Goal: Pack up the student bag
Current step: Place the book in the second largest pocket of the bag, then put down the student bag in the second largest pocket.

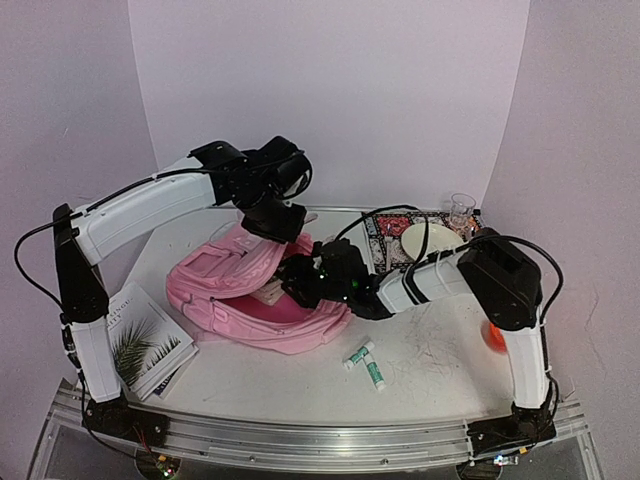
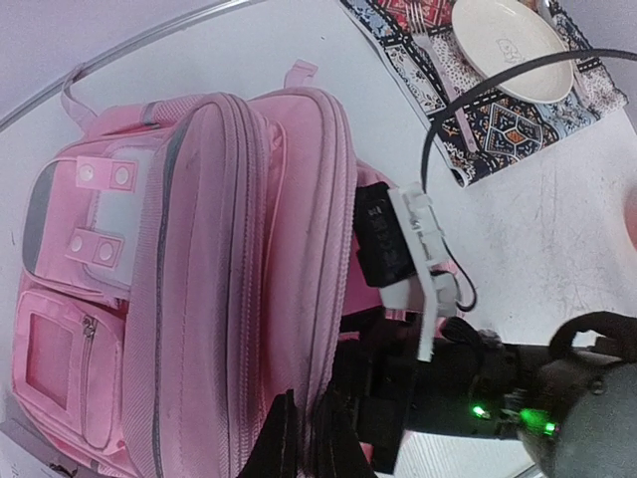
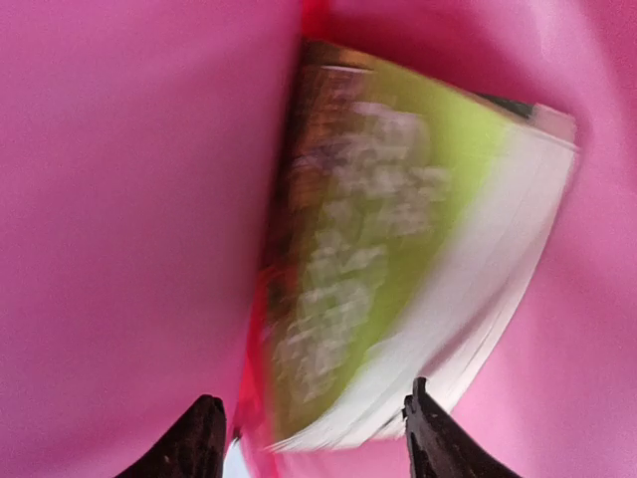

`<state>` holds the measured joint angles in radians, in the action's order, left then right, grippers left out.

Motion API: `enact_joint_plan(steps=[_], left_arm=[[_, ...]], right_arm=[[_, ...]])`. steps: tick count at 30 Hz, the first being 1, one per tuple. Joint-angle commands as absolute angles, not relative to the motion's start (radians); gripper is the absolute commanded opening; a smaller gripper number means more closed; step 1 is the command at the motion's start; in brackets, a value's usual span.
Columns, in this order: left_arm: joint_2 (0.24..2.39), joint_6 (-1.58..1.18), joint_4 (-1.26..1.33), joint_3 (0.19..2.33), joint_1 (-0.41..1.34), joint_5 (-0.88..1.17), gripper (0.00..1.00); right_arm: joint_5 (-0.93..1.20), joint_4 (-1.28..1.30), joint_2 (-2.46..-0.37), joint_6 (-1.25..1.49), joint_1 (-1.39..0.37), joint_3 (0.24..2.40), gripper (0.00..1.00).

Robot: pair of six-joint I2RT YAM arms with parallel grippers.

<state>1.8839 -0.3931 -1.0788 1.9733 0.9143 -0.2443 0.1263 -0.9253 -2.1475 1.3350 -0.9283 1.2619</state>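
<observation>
The student bag (image 1: 222,272), a large pink backpack, lies on the table left of centre, its main opening facing right. It also shows in the left wrist view (image 2: 199,249). My left gripper (image 1: 270,236) is above it, shut on the zipper edge of the upper flap (image 2: 304,423), holding the opening apart. My right gripper (image 1: 297,284) reaches into the opening. In the right wrist view its jaws stand wide open (image 3: 317,433), surrounded by pink lining (image 3: 119,199). A blurred book with a green cover (image 3: 378,229) lies inside just ahead, its lower edge between the fingertips.
A book with a palm-leaf cover (image 1: 145,340) lies at the front left. Two small green-and-white tubes (image 1: 366,364) lie in front of the bag. A patterned mat (image 1: 385,245) with a plate (image 1: 430,240), a glass (image 1: 461,210) and an orange object (image 1: 495,337) are on the right.
</observation>
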Motion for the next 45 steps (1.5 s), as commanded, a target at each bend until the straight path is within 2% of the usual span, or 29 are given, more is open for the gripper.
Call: enact_joint_plan(steps=[1,15,22,33,39,45], left_arm=[[1.79,-0.37,-0.976,1.95,0.876,-0.287,0.0],[1.797,-0.364,-0.926,1.903,0.852,-0.204,0.0],[1.829,-0.381,-0.905,1.901,0.853,-0.148,0.0],[1.937,-0.398,-0.875,1.942,0.85,-0.137,0.01],[2.004,-0.421,-0.862,2.0,0.847,-0.092,0.15],[1.991,-0.431,-0.849,1.982,0.811,-0.058,0.41]], right_arm=[[0.151,-0.83,-1.987,1.216,-0.935,1.24,0.67],[0.121,-0.662,-1.764,0.982,-0.91,1.068,0.81],[0.085,-0.625,-1.659,0.92,-0.903,0.942,0.82],[0.074,-0.555,-1.594,0.802,-0.906,0.936,0.83],[0.06,-0.529,-1.569,0.786,-0.907,0.925,0.83],[0.023,-0.477,-1.569,0.739,-0.93,0.951,0.83]])
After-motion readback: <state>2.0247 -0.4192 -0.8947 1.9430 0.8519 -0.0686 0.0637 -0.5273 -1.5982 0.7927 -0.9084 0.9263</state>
